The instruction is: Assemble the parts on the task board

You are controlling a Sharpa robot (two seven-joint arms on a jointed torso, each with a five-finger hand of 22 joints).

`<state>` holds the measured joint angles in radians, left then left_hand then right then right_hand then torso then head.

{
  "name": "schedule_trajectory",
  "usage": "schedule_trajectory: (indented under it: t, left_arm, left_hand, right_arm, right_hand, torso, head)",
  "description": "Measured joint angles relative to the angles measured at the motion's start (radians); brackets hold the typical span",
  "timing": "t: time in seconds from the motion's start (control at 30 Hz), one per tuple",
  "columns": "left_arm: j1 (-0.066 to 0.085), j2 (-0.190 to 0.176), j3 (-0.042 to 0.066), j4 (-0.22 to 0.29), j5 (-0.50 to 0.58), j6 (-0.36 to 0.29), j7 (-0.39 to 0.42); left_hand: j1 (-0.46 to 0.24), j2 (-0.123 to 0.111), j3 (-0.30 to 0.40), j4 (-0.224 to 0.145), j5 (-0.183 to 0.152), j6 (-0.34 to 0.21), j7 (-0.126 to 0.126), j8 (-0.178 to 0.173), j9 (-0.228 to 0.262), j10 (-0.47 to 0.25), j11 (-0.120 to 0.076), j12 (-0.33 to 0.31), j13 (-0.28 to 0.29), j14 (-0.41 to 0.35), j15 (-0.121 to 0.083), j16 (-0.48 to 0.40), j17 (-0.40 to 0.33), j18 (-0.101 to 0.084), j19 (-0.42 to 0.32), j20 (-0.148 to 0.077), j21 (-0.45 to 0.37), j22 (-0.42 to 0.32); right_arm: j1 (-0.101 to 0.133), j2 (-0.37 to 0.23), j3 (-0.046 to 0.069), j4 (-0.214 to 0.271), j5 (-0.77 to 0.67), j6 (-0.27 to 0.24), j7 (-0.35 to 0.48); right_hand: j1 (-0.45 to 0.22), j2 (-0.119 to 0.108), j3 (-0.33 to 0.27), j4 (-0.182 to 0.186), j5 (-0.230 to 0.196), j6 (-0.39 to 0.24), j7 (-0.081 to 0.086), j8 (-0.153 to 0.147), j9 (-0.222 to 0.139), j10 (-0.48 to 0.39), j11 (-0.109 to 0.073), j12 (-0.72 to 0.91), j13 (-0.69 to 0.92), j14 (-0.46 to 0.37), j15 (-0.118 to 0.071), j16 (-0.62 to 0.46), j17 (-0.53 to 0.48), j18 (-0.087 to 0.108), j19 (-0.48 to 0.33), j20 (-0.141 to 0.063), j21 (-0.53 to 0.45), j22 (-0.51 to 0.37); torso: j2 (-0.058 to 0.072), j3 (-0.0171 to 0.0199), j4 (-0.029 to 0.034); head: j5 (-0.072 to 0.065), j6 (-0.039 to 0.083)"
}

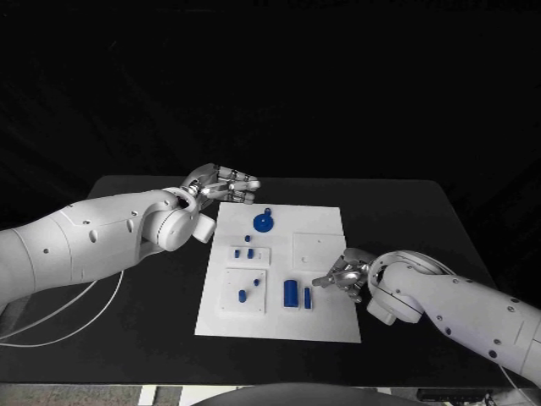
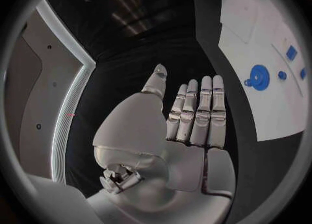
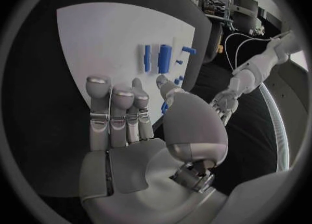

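On the board (image 1: 319, 245) blue parts (image 1: 292, 293) sit in places; left hand (image 1: 226, 184) and right hand (image 1: 344, 275) hold nothing, fingers straight and apart.

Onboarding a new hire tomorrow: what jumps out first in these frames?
The white task board in the middle of the black table, dotted with small blue parts; the round blue disc near its far edge stands out most. Next, the two silver hands flanking it: the left hand sits at the board's far left corner, fingers extended and holding nothing, while the right hand moves above the right edge beside the two upright blue bars.
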<state>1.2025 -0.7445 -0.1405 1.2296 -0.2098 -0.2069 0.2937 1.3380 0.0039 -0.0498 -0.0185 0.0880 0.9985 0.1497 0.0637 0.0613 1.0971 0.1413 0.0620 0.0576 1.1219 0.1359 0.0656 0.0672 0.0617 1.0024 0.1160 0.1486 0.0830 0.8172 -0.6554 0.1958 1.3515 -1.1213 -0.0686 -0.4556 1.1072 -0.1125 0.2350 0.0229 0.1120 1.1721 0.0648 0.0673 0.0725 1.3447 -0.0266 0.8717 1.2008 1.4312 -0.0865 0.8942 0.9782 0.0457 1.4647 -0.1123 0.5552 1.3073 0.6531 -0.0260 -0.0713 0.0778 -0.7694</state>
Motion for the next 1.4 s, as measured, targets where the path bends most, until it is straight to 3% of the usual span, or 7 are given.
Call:
schedule_trajectory:
  t: [0.4,0.57,0.97,1.0,1.07,1.23,1.4]
  left_arm:
    - [-0.010,0.038,0.000,-0.100,0.087,-0.035,0.056]
    - [-0.015,0.053,0.000,-0.144,0.135,-0.042,0.073]
    - [-0.016,0.105,0.001,-0.244,0.203,-0.036,0.088]
    - [-0.015,0.105,0.001,-0.244,0.203,-0.036,0.088]
    - [-0.015,0.103,0.001,-0.241,0.203,-0.037,0.086]
    - [-0.027,0.090,0.014,-0.194,0.202,-0.051,0.086]
    - [-0.051,0.066,0.040,-0.093,0.202,-0.098,0.092]
  left_hand:
    - [-0.001,0.015,-0.006,-0.006,0.004,0.016,-0.006,0.000,0.000,0.020,-0.013,0.000,0.000,0.018,-0.011,0.000,0.000,0.000,0.000,0.000,0.000,-0.001]
    - [0.001,0.020,-0.008,-0.008,0.004,0.020,-0.009,0.000,0.000,0.027,-0.013,0.000,0.000,0.018,-0.011,0.000,0.000,0.000,0.000,0.000,0.000,-0.001]
    - [0.006,0.032,-0.014,-0.014,0.004,0.018,-0.018,0.000,0.000,0.013,-0.016,0.000,0.000,0.006,-0.015,0.000,0.000,0.000,0.000,0.000,0.000,-0.002]
    - [-0.032,0.034,-0.008,-0.014,-0.003,-0.014,-0.035,-0.005,-0.005,-0.025,-0.029,-0.004,-0.005,-0.031,-0.027,-0.008,-0.006,0.000,-0.045,-0.012,-0.016,-0.011]
    - [-0.121,0.029,0.005,-0.007,-0.023,-0.185,-0.061,-0.019,-0.018,-0.097,-0.055,-0.019,-0.017,-0.105,-0.052,-0.022,-0.021,-0.018,-0.236,-0.036,-0.047,-0.027]
    - [-0.359,0.010,0.030,0.010,-0.061,-0.646,-0.112,-0.044,-0.043,-0.581,-0.105,-0.042,-0.041,-0.566,-0.101,-0.047,-0.047,-0.039,-0.674,-0.082,-0.106,-0.059]
    - [-0.844,0.002,0.037,0.016,-0.074,-0.844,-0.133,-0.053,-0.053,-0.870,-0.125,-0.050,-0.050,-0.876,-0.120,-0.054,-0.059,-0.039,-0.858,-0.101,-0.128,-0.073]
  right_arm:
    - [0.064,0.025,0.107,-0.198,0.323,-0.064,0.380]
    - [0.083,0.068,0.138,-0.332,0.470,-0.080,0.506]
    - [0.090,0.134,0.173,-0.454,0.639,-0.055,0.667]
    - [0.090,0.134,0.172,-0.454,0.639,-0.055,0.667]
    - [0.090,0.132,0.170,-0.452,0.639,-0.057,0.667]
    - [0.099,0.110,0.139,-0.406,0.650,-0.076,0.666]
    - [0.122,0.074,0.082,-0.307,0.687,-0.129,0.683]
  right_hand:
    - [0.063,0.112,-0.156,-0.154,0.175,-0.038,0.020,0.000,-0.003,-0.098,0.024,-0.391,-0.414,-0.048,0.030,-0.389,-0.235,0.016,-0.051,0.040,-0.484,-0.314]
    - [0.057,0.135,-0.089,-0.214,0.182,-0.100,0.060,-0.002,-0.008,-0.105,0.107,-0.777,-1.071,-0.144,0.140,-0.792,-0.618,0.043,-0.302,0.158,-0.484,-0.815]
    - [0.040,0.161,-0.103,-0.208,0.146,-0.159,0.070,-0.017,-0.023,-0.273,0.157,-0.818,-1.154,-0.309,0.203,-0.839,-0.928,0.045,-0.447,0.238,-0.487,-1.251]
    - [-0.184,0.146,-0.195,-0.081,-0.028,-0.378,-0.015,-0.052,-0.057,-0.493,0.071,-0.855,-1.186,-0.539,0.134,-0.877,-0.962,-0.015,-0.665,0.159,-0.534,-1.290]
    - [-0.401,0.120,-0.227,-0.035,-0.095,-0.585,-0.054,-0.064,-0.069,-0.686,0.036,-0.866,-1.197,-0.741,0.097,-0.890,-0.974,-0.036,-0.875,0.122,-0.550,-1.303]
    - [-0.808,0.113,-0.235,-0.027,-0.109,-0.927,-0.064,-0.064,-0.072,-1.066,0.027,-0.868,-1.200,-1.139,0.087,-0.891,-0.977,-0.039,-1.219,0.112,-0.552,-1.306]
    - [-0.975,0.113,-0.235,-0.027,-0.109,-1.065,-0.065,-0.064,-0.072,-1.222,0.027,-0.868,-1.200,-1.303,0.087,-0.891,-0.977,-0.039,-1.357,0.112,-0.552,-1.307]
  torso:
    - [-0.028,-0.0062,-0.0052]
    - [-0.049,-0.0080,-0.0071]
    - [-0.082,0.0098,-0.0097]
    - [-0.082,0.0105,-0.0098]
    - [-0.082,0.0104,-0.0093]
    - [-0.086,0.0115,0.0022]
    - [-0.096,0.0181,0.0345]
  head:
    - [-0.018,0.056]
    - [-0.021,0.075]
    - [-0.009,0.114]
    - [-0.009,0.114]
    - [-0.009,0.114]
    - [-0.024,0.124]
    - [-0.054,0.149]
